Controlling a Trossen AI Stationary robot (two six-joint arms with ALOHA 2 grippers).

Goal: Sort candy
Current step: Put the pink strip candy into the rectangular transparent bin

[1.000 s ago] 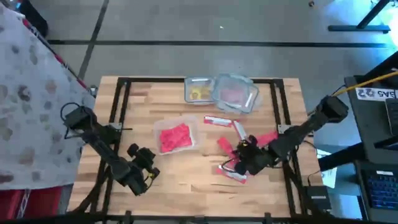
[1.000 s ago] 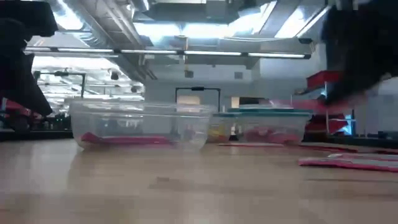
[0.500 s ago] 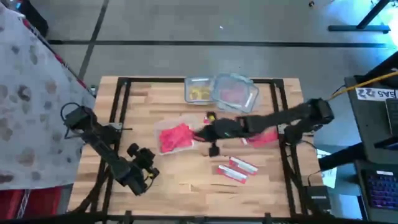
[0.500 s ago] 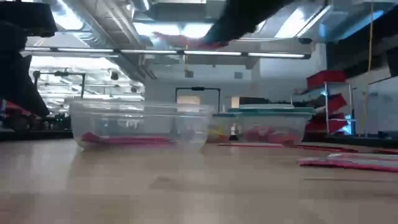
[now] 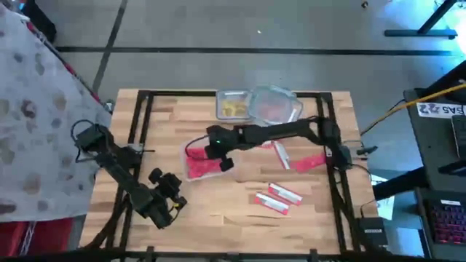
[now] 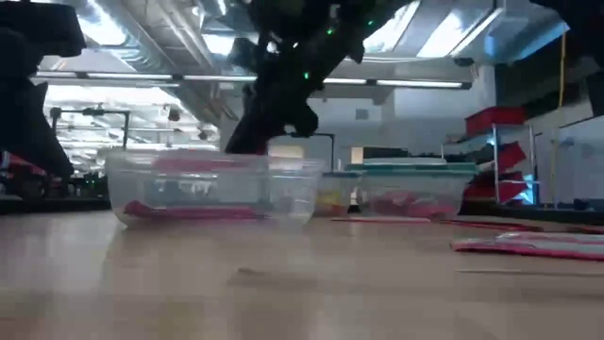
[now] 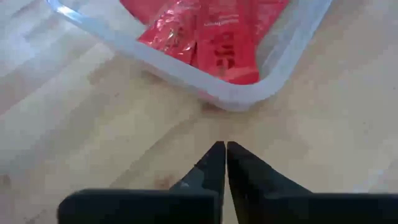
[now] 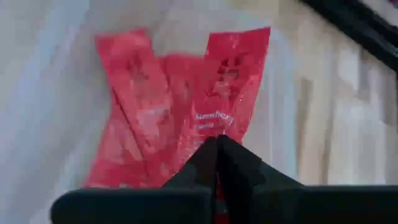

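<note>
Red candy packets [image 5: 200, 166] lie in a clear tub [image 5: 191, 149] left of the table's middle. My right gripper [image 5: 222, 161] reaches over this tub from the table's right and is shut on one red packet [image 6: 203, 161], level with the tub's rim [image 6: 212, 157]. In the right wrist view the shut fingertips [image 8: 217, 138] hang above the packets in the tub [image 8: 149, 124]. My left gripper [image 5: 175, 207] waits shut near the table's front left, its tips [image 7: 221, 149] just short of the tub's corner [image 7: 239, 99]. My right gripper pinches a red packet between its two shut fingers; a red sliver [image 8: 217, 194] shows in the slit between them. The fingers slant down, coming from the table's right. The packet [image 6: 203, 161] lies about level at the tub's rim; the dark hand hides which end is held.
Two red packets [image 5: 277, 198] lie loose near the front right, another [image 5: 281, 154] and a magenta-red one [image 5: 309, 161] farther right. At the far edge stand a tub with yellow pieces [image 5: 233, 108] and a lidded tub [image 5: 277, 108]. A black frame [image 5: 329, 116] borders the table.
My right gripper has swung from the loose packets at the front right toward the table's left, across the middle, to above the tub. It has rolled on the way and stayed shut, carrying a red packet along.
</note>
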